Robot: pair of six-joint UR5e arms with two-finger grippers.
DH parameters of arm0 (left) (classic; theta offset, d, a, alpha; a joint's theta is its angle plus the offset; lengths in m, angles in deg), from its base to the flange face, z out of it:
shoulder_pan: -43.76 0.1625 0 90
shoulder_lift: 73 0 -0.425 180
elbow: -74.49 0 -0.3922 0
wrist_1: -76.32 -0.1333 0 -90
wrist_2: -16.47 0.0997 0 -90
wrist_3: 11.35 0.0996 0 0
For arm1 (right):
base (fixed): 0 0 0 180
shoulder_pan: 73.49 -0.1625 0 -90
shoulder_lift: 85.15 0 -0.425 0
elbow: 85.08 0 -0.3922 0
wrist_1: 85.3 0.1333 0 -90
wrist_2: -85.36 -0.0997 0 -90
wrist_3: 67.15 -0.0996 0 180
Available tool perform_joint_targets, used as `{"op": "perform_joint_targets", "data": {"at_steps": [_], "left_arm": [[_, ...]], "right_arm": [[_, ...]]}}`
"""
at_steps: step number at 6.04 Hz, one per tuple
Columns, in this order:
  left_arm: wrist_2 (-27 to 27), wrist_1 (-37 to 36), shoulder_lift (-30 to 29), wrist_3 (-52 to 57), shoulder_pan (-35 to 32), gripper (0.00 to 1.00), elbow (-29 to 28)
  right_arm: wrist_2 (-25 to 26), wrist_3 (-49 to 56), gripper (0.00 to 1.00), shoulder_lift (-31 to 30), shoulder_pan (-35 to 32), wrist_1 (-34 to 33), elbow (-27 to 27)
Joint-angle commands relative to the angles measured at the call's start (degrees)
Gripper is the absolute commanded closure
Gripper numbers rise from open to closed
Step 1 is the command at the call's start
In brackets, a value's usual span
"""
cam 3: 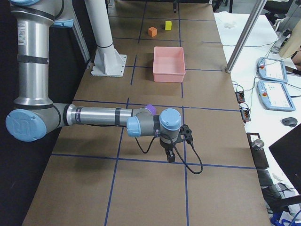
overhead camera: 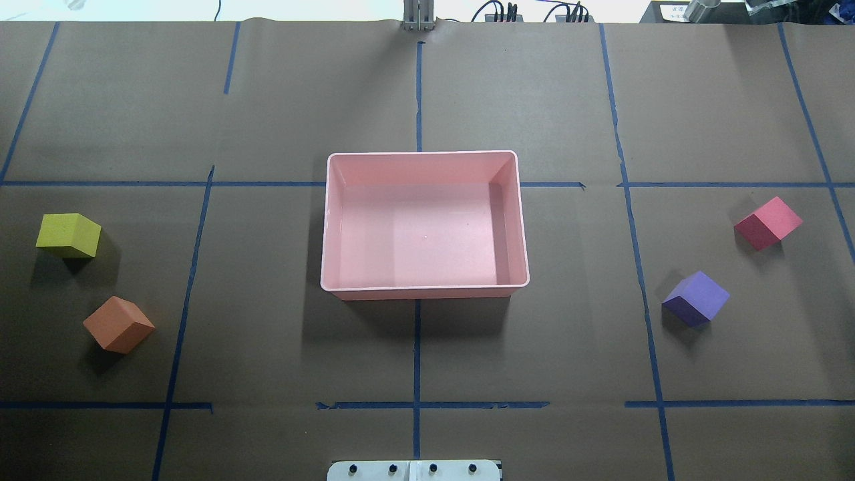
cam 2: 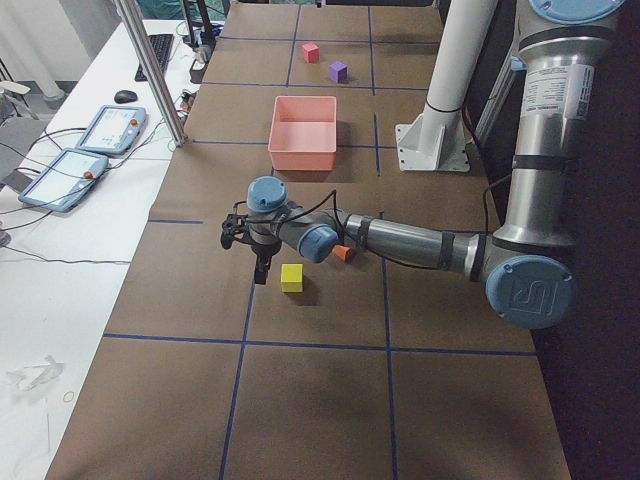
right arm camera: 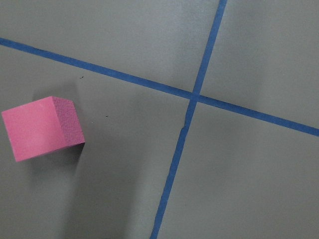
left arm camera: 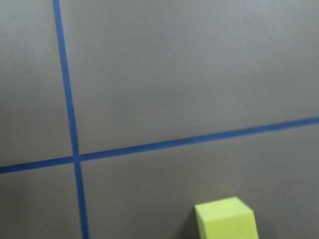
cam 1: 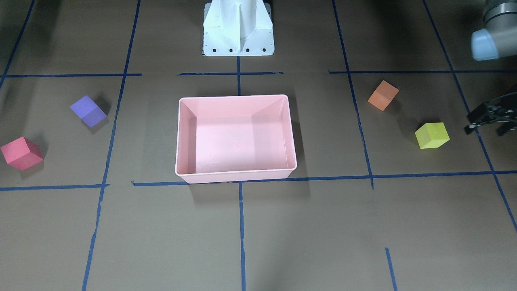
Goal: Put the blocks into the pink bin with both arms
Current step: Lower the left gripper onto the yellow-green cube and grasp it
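Note:
The pink bin (overhead camera: 425,288) stands empty at the table's middle. The yellow-green block (overhead camera: 69,234) and the orange block (overhead camera: 118,324) lie on my left side. The red block (overhead camera: 768,222) and the purple block (overhead camera: 696,298) lie on my right side. My left gripper (cam 1: 486,130) hovers just outboard of the yellow-green block (cam 1: 432,135), its fingers apart and empty. My right gripper (cam 3: 170,159) hangs low over the table beyond the purple block (cam 3: 149,108); it is open. The right wrist view shows the red block (right arm camera: 42,128) below and to one side.
The white pedestal (cam 1: 238,30) stands behind the bin on the robot's side. Blue tape lines (overhead camera: 417,347) grid the brown table cover. Tablets and cables (cam 2: 85,150) lie on the white bench beyond the table's far edge.

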Motion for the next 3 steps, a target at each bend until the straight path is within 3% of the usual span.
{"op": "perform_joint_targets", "data": {"at_steps": [1,3], "left_arm": [[2.7,4.4,0.5,-6.5,5.8,0.00,-1.7],[2.8,4.4,0.5,-6.5,8.1,0.00,-3.5]], "right_arm": [[0.0,0.0,0.00,0.1,0.0,0.0,-0.2],[0.0,0.0,0.00,0.1,0.0,0.0,-0.5]]}}
